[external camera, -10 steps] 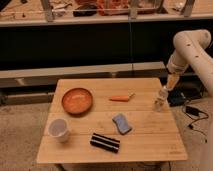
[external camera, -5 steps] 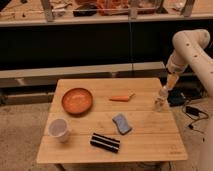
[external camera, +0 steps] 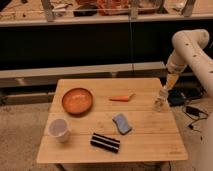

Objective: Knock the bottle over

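The small clear bottle (external camera: 159, 104) stands upright near the right edge of the wooden table (external camera: 145, 137). My gripper (external camera: 164, 93) hangs from the white arm, which comes in from the upper right. The gripper is just above and slightly right of the bottle's top, very close to it or touching it; I cannot tell which.
On the table are an orange bowl (external camera: 77, 100) at the left, a white cup (external camera: 59, 129) at the front left, a carrot (external camera: 121, 98) at the back middle, a blue sponge (external camera: 121, 123) and a black striped packet (external camera: 105, 142). Cables (external camera: 192, 111) lie on the floor to the right.
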Tool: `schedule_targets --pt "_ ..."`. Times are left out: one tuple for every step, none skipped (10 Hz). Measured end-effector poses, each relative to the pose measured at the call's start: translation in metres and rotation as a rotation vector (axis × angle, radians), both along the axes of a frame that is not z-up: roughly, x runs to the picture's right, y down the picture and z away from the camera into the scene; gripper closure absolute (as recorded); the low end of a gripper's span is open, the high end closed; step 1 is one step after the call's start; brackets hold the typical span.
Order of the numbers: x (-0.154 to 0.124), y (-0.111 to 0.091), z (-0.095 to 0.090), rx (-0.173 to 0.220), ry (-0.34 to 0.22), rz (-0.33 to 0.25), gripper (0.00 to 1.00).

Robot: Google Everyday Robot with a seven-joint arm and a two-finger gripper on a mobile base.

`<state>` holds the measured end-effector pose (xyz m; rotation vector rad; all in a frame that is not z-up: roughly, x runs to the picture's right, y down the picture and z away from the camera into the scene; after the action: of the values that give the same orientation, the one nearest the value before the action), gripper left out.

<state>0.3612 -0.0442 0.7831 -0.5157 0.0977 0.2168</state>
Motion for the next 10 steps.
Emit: schedule_targets --pt "0.002 0.001 0.000 0.000 0.003 0.001 0.20" --pt "0.001 0.000 0.001 0.000 0.001 0.001 0.20" --pt "0.000 -0.003 0.002 0.000 0.001 -0.001 0.20" --pt "-0.001 -0.005 0.003 0.000 0.001 -0.001 0.20" --pt "0.000 -0.004 0.004 -0.002 0.001 0.000 0.20" --pt "0.002 -0.003 0.004 -0.003 0.005 0.001 0.20" --pt "0.003 -0.003 0.004 -0.003 0.006 0.003 0.20" --pt "0.004 -0.004 0.005 -0.003 0.008 0.001 0.20" --pt "0.004 -0.008 0.010 -0.005 0.008 0.000 0.20" --pt "0.001 -0.010 0.012 -0.006 0.006 -0.001 0.20"
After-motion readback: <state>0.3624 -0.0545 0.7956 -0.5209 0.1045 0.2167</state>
